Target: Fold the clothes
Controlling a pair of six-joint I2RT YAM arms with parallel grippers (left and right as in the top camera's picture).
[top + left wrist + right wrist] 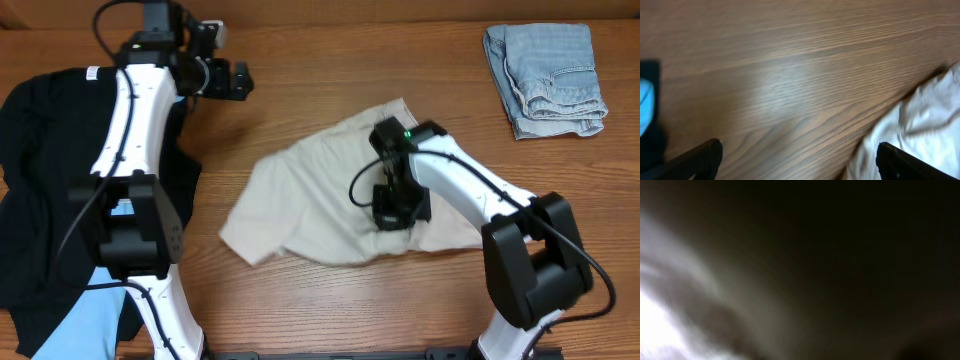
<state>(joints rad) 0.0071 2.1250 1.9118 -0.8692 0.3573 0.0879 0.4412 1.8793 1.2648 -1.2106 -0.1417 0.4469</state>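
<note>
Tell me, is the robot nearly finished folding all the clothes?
Not yet. Done: the denim shorts look folded in the far corner. In hand: the right gripper is shut on the crumpled beige shorts in the middle. Left to do: the black garment and light-blue shirt lie in an unfolded heap, while the left gripper hangs open over the table.
</note>
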